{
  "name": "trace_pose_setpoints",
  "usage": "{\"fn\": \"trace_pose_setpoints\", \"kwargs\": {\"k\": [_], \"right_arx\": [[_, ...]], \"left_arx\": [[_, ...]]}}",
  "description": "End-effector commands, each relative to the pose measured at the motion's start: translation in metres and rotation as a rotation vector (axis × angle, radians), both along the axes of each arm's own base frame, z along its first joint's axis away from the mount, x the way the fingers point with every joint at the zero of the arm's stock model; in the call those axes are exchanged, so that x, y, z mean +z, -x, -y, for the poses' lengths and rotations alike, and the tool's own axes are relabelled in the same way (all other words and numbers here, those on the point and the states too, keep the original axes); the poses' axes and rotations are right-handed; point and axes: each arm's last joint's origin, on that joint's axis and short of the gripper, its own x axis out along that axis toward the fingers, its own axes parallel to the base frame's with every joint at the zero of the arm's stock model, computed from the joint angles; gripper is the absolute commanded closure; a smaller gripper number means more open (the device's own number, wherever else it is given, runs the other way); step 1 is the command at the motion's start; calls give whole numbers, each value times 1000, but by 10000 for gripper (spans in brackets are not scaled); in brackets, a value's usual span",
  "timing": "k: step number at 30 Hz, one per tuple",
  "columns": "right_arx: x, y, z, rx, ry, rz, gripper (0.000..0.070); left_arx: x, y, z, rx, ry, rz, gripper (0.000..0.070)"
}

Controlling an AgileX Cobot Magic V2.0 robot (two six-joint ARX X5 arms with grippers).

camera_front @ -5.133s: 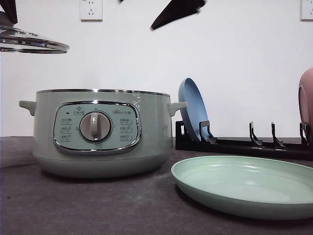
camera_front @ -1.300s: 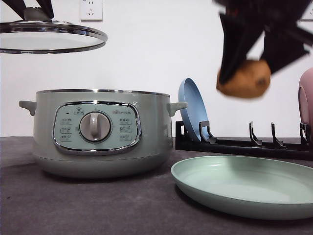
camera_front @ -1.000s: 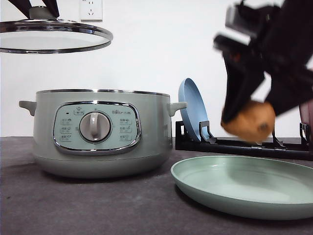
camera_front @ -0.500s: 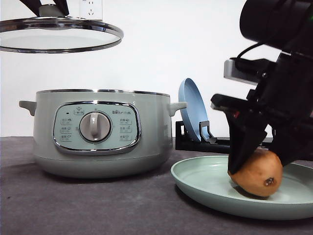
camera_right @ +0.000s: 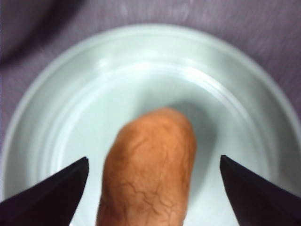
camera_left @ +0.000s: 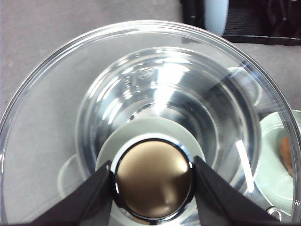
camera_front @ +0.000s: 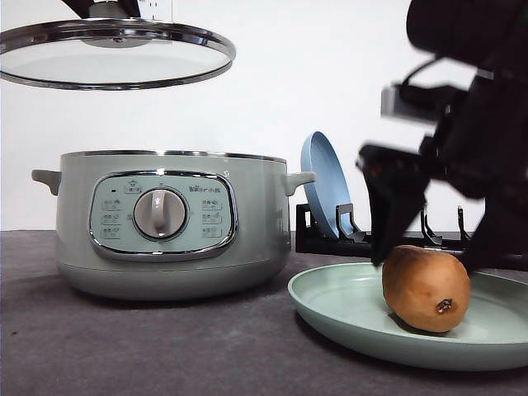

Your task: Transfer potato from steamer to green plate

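The orange-brown potato [camera_front: 426,288] lies on the pale green plate [camera_front: 346,309] at the front right, free of any grip. My right gripper [camera_front: 431,244] hangs open just above it, one finger on each side. In the right wrist view the potato [camera_right: 150,165] rests on the plate [camera_right: 117,80] between the spread fingertips [camera_right: 51,197]. The sage-green steamer [camera_front: 169,223] stands uncovered at the left. Above it my left gripper [camera_left: 154,188] is shut on the knob of the glass lid [camera_front: 115,54] and holds the lid level in the air.
A black dish rack [camera_front: 330,239] stands behind the green plate with a blue plate [camera_front: 322,186] upright in it. The dark grey tabletop [camera_front: 165,346] lies bare in front of the steamer. A white wall with a socket closes the back.
My right gripper has come down and opened, and the potato now rests on the green plate by itself. The lid in my left gripper has drifted to the right, over the steamer.
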Motion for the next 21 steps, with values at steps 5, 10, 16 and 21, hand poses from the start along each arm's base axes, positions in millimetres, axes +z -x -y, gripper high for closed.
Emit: {"fn": "trace_pose_setpoints", "kwargs": {"k": [5, 10, 16, 21], "right_arx": [[43, -1, -1, 18, 2, 115, 108], [73, 5, 4, 20, -14, 187, 108], [93, 20, 14, 14, -49, 244, 108], [102, 30, 21, -4, -53, 284, 108]], "left_arx": [[-1, -12, 14, -35, 17, 35, 699], [-14, -24, 27, -60, 3, 3, 699], [-28, -38, 41, -88, -10, -2, 699], [-39, -48, 47, -93, -36, -23, 699]]}}
